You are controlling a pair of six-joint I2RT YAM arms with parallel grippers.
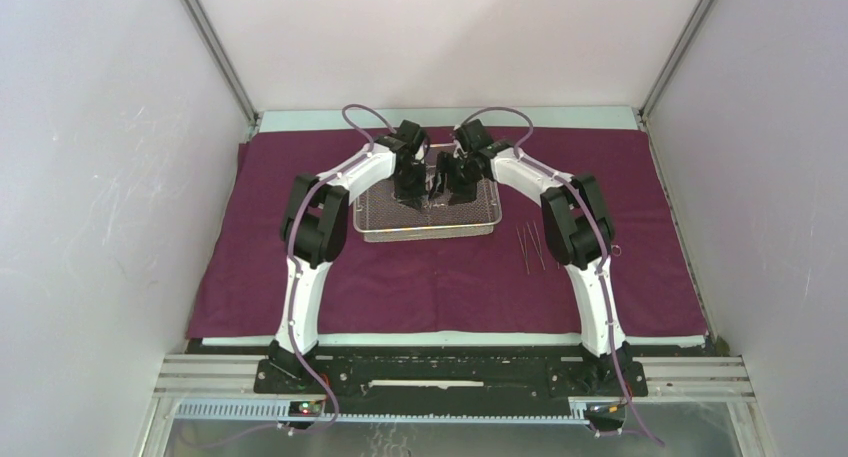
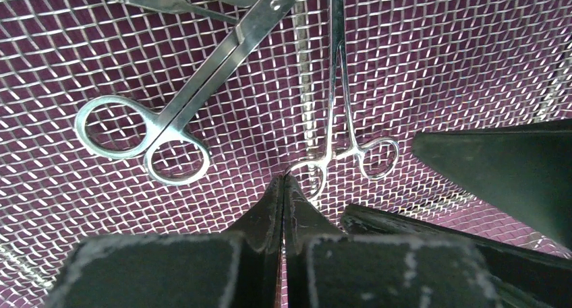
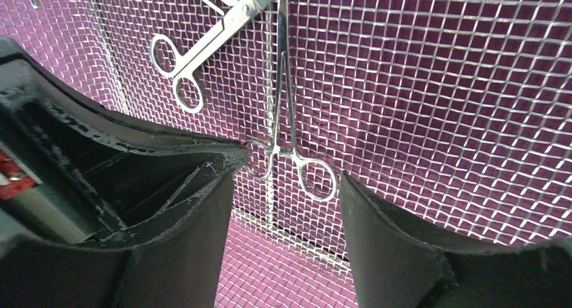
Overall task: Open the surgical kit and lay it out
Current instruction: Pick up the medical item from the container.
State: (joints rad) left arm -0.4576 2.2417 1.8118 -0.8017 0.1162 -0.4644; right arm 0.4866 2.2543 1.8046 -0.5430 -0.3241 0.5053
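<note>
Maroon cloth wrap (image 1: 440,287) lies spread flat as work surface, w/ wire-mesh tray (image 1: 430,234) mid-cloth and thin tools (image 1: 530,249), prob. tweezers, set out just R of it, so layout looks partly done. Left gripper (image 2: 283,181) is pinched shut on the edge of one of the forceps' rings, maybe steadying the forceps; scissors (image 2: 165,119) lie nearby. Right gripper (image 3: 289,170) has jaws apart, straddling the forceps' ring handles, not yet gripping.
</note>
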